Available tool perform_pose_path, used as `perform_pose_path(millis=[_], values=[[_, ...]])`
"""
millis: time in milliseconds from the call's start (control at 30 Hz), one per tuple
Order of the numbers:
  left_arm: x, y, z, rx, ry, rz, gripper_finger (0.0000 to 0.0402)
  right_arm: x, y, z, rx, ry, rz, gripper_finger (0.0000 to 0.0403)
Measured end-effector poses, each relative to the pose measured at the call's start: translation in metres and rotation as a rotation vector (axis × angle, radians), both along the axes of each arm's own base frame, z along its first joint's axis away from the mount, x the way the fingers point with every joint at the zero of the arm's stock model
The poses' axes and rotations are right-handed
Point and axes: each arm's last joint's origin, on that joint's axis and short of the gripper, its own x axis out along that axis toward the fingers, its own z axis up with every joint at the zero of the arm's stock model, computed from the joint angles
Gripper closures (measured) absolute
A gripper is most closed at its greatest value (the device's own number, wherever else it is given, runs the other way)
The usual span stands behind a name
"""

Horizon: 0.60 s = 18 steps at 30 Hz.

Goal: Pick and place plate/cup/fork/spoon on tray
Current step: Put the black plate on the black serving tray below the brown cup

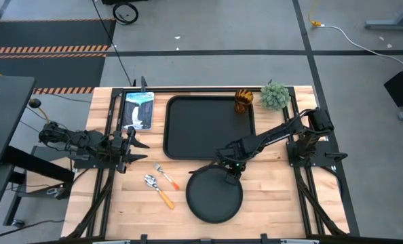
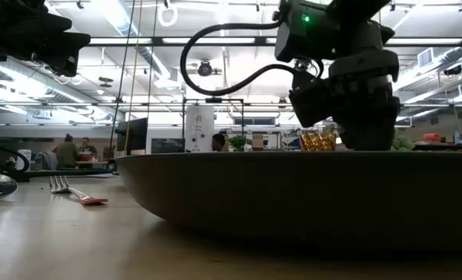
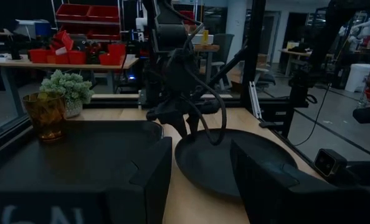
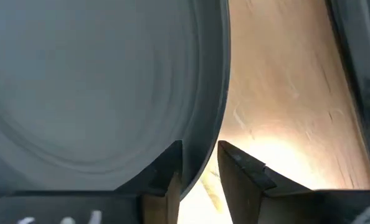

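Observation:
The round black plate (image 1: 215, 196) lies on the wooden table near its front edge, in front of the black tray (image 1: 208, 125). My right gripper (image 1: 228, 169) points down at the plate's far rim and is closing on it (image 4: 200, 162). The amber cup (image 1: 243, 99) stands on the tray's far right corner. The fork (image 1: 164, 175) and the spoon (image 1: 157, 190) lie on the table left of the plate. My left gripper (image 1: 137, 146) is open and empty, left of the tray (image 3: 200, 168). My right gripper straddles the plate's far rim (image 4: 205, 134), one finger (image 4: 171, 165) inside the rim and one (image 4: 238, 168) outside it. The fingers come from above, pointing down. In the low view the plate (image 2: 293, 194) sits level, its bottom down at the table.
A small green potted plant (image 1: 275, 95) stands at the far right, beside the cup. A white and blue packet (image 1: 137, 108) lies left of the tray. Bare wood shows right of the plate and between the plate and the tray.

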Motion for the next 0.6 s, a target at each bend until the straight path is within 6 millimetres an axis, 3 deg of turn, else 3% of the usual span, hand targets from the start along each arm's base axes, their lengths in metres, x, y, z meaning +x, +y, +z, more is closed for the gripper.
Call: perform_pose_path(millis=[367, 600], values=[[0.0, 0.0, 0.0, 0.0, 0.0, -0.001, 0.023, 0.0, -0.004, -0.001, 0.047, -0.018, 0.036, 0.0389], [0.0, 0.0, 0.0, 0.0, 0.0, -0.001, 0.023, 0.0, -0.019, 0.008, 0.127, -0.047, 0.049, 0.0387]])
